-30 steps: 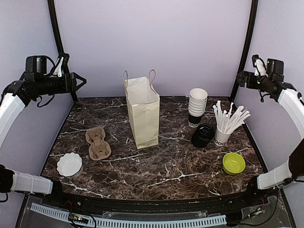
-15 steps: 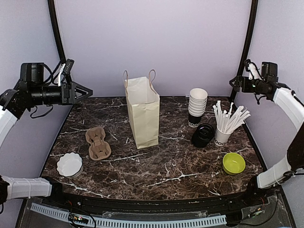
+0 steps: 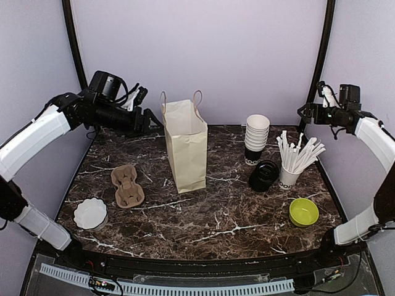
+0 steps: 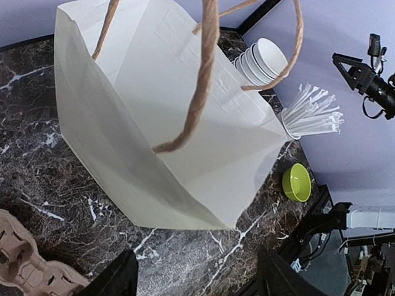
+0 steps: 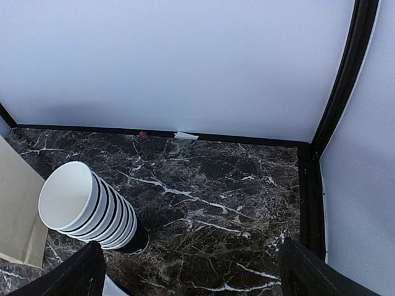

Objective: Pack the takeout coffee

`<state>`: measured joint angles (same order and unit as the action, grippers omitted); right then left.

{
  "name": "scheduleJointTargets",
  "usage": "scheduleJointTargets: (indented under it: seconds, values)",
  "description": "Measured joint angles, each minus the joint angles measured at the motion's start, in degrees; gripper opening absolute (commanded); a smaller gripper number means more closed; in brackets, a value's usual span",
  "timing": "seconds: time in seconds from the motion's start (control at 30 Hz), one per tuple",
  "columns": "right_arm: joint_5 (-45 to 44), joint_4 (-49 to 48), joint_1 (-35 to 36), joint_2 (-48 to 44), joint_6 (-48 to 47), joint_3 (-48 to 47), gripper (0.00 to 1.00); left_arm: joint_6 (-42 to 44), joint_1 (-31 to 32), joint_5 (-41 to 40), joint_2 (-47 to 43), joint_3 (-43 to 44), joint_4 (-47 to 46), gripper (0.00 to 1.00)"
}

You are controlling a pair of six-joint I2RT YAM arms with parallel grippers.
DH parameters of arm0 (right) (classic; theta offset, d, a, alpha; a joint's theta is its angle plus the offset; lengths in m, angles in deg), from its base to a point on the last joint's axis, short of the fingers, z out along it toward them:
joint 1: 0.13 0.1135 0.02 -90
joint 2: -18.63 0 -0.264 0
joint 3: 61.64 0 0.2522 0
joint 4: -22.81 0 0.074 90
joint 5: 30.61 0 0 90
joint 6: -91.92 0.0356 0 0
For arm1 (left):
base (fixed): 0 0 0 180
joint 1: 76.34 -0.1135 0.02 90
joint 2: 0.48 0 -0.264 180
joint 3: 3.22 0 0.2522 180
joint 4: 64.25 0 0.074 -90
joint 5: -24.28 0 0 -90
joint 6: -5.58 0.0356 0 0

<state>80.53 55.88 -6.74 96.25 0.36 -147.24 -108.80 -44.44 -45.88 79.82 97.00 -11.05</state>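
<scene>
- Left end effector point(image 3: 150, 118): fingers apart, empty, at 10 o'clock beside the paper bag point(image 3: 185, 145).
- Right end effector point(image 3: 303, 112): fingers apart, empty, at 2 o'clock.
- Stacked paper cups point(image 3: 257, 137) and black lids point(image 3: 264, 175): worktop point(image 3: 216, 216), 2 o'clock.

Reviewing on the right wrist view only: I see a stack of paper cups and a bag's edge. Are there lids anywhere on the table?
Observer: Yes, black lids sit stacked just in front of the cup stack.
Operator: Any carrier?
Observer: A brown cup carrier lies flat, left of the paper bag.
Operator: And the left tool?
Observer: It hovers open and empty near the bag's top, on its left.
</scene>
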Motion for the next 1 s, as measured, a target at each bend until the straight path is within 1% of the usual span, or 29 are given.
scheduleJointTargets:
  seconds: [0.1,0.2,0.3,0.43,0.47,0.5,0.53,0.57,0.6,0.63,0.67,0.8,0.93,1.0]
  values:
    - [-0.1,0.0,0.0,-0.5,0.0,0.6,0.98,-2.4,1.3,-3.8,4.8,3.6,0.4,0.62]
    - [-0.2,0.0,0.0,-0.5,0.0,0.9,0.98,-4.6,1.5,-7.1,8.0,6.1,0.5,0.60]
    - [-0.2,0.0,0.0,-0.5,0.0,1.0,0.99,-6.6,1.5,-8.9,10.5,7.8,0.5,0.58]
    - [-0.5,0.0,0.0,-0.4,0.0,1.0,0.99,-8.1,1.5,-10.0,14.4,11.5,1.0,0.50]
    - [-0.5,0.0,0.0,-0.4,0.0,1.0,0.99,-8.4,1.5,-10.3,15.5,12.8,1.2,0.43]
    - [-0.6,0.0,0.0,-0.4,0.0,1.0,0.98,-8.4,1.5,-10.5,16.4,13.7,1.4,0.40]
    - [-0.6,0.0,0.0,-0.3,0.0,1.0,0.99,-8.6,1.5,-10.8,17.4,15.0,1.9,0.33]
    - [-0.7,0.0,0.0,-0.2,0.0,1.0,0.99,-8.7,1.5,-11.3,18.3,16.3,2.6,0.30]
    - [-0.9,-0.1,0.0,-0.1,0.0,1.0,0.99,-8.5,1.5,-11.7,19.1,17.6,3.2,0.24]
    - [-1.0,0.0,0.0,0.1,0.0,1.0,0.99,-8.3,1.5,-12.3,19.9,18.8,4.0,0.21]
    - [-1.2,0.0,0.0,0.3,0.0,1.0,0.99,-8.4,1.5,-12.7,20.4,19.7,4.7,0.15]
    - [-1.8,0.0,0.0,1.3,0.0,1.0,0.99,-6.8,1.5,-14.5,24.1,26.7,9.4,0.01]
    - [-2.3,0.0,0.0,2.2,0.0,1.0,0.99,-4.8,1.5,-16.9,27.0,31.7,12.5,0.00]
    - [-2.8,0.0,0.0,2.4,0.0,1.0,0.99,-3.7,1.5,-18.6,27.6,32.6,13.6,0.00]
